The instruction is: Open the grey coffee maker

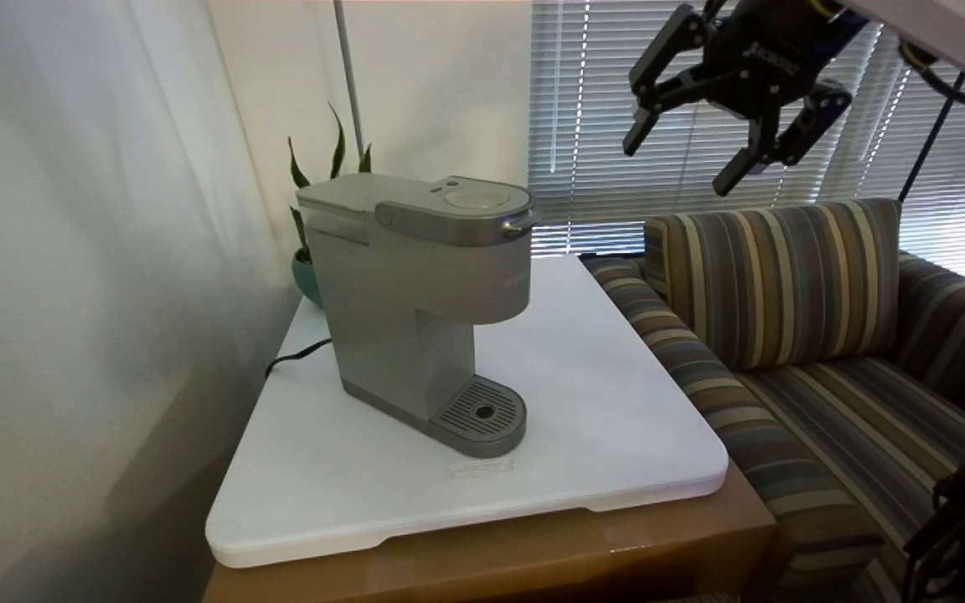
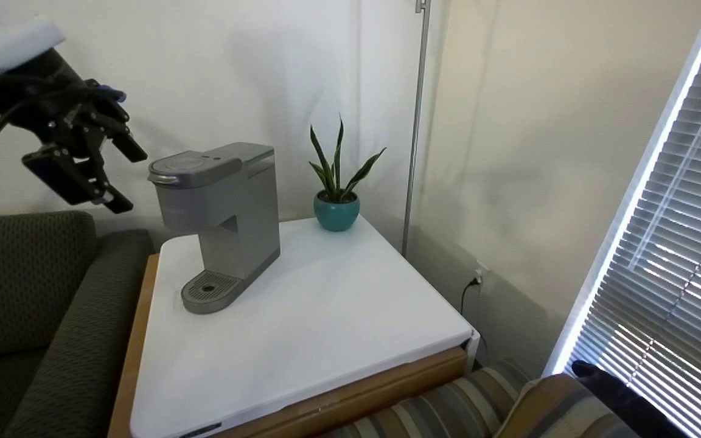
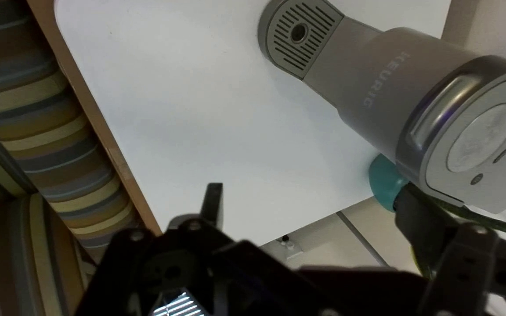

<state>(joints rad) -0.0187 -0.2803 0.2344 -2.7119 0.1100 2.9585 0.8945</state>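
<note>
Smooth tabletop [image 1: 591, 385], boxy coffee maker [image 1: 415, 289], striped armchair [image 1: 826, 402]

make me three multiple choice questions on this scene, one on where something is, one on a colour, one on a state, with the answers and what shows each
1. Where does the coffee maker stand?
a) on an armchair
b) on the table
c) on the floor

2. What colour is the flowerpot?
a) teal
b) red
c) yellow

3. How is the lid of the coffee maker?
a) swung up
b) taken off
c) down

Right letters:
1: b, since it sits on the white tabletop in both exterior views.
2: a, since its side shows blue-green in both exterior views.
3: c, since it lies flat along the top of the coffee maker in both exterior views.
</note>
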